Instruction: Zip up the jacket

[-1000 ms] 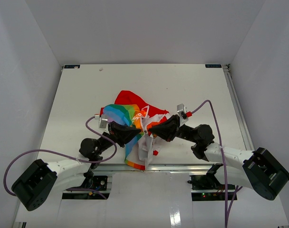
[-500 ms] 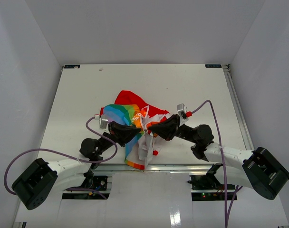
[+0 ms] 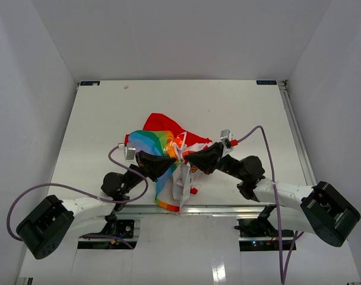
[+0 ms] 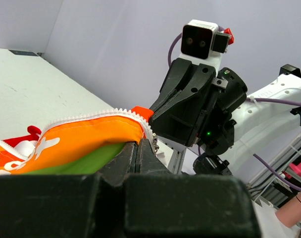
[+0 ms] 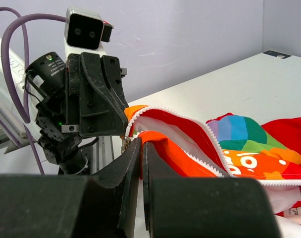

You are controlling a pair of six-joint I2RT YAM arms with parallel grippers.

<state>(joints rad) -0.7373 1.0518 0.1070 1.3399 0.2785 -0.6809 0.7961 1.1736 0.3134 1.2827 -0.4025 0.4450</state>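
Where the left arm reaches in from the near left corner of the table (image 3: 240,107), the left gripper (image 4: 140,148) has its jaws fully closed. They pinch the edge of an orange panel of the jacket (image 3: 162,127), right at a row of white zipper teeth (image 4: 86,116). A green layer lies directly below the orange panel at the grip.

The jacket lies bunched at the near middle of the table. Its red lining is turned up on the far side, a rainbow-striped panel lies on the left, and a white part hangs down toward the near table edge. Both grippers meet at its centre, tip to tip and just beside each other.

An orange panel carries white lettering (image 5: 243,161). The characters are large, but they cannot be read as a word. A small printed tag at the lower right of the right wrist view is too small to read.

The right gripper (image 5: 141,145) is also fully closed. It clamps the opposing orange-red edge of the jacket, beside a second row of zipper teeth. A small metal part, possibly the slider, sits just left of its fingertips.
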